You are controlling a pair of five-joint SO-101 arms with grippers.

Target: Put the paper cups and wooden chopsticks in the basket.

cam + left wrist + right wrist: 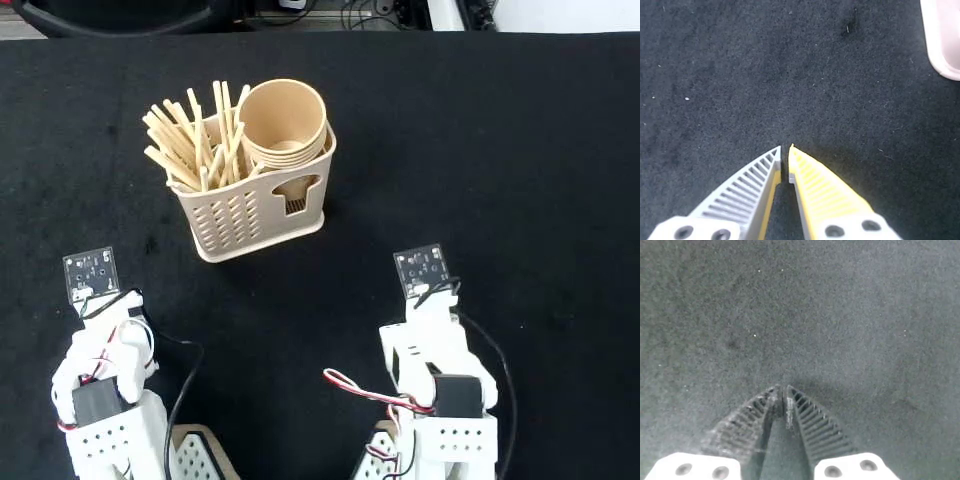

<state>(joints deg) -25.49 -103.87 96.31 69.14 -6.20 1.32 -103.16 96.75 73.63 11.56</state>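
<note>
A beige slotted plastic basket (240, 215) stands on the black cloth-covered bench (500, 150), ahead of both arms and roughly between them, slightly nearer the left one. Pale wooden chopsticks (195, 145) stand on end and fan outward in the compartment on the left arm's side. A nested stack of tan paper cups (285, 120) sits upright in the compartment on the right arm's side. The left gripper (786, 150) has its jaws together on nothing, low over the cloth. The right gripper (781, 390) is likewise closed and empty. Judging by this, the task looks complete, so no grasp seems called for.
</note>
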